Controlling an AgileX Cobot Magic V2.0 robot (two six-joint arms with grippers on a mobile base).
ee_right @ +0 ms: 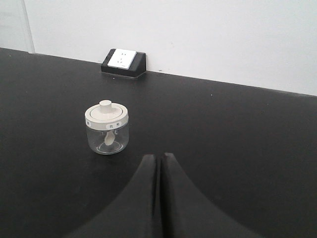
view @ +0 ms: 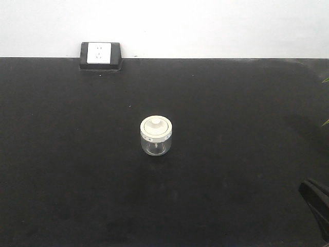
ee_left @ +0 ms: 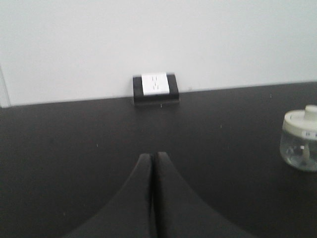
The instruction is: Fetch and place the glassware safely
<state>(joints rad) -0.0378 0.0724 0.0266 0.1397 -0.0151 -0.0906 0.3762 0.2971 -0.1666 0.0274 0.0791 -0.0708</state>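
Glass jar [view: 156,136] stands upright near the middle of the black desk [view: 231,170], well clear of every edge, cream lid seated, knob pointing straight up, so its axis is vertical and a side grasp around the glass body is the likely option. Nothing touches it. Right gripper [ee_right: 159,158] has its fingers pressed together, empty; from the right wrist view the jar [ee_right: 106,128] lies ahead and to the left of the fingertips, near but apart. Left gripper [ee_left: 152,156] is likewise closed on nothing; in its wrist view the jar [ee_left: 300,141] sits far off to the right, partly cut by the frame edge. My read: the left arm is the nearer one, but the right has the jar better centred, so it looks the better candidate for the reach. In the front view only a dark part of the right arm [view: 314,203] shows, at the desk's near right corner; the left arm isn't visible there. Fetch not yet started: whichever arm goes must open first, then swing toward the desk centre. Socket block [view: 101,55] sits at the far edge, left of centre, well away from the jar and off the approach line. Risk: the lid may only rest on the glass, so I'd grip below it.
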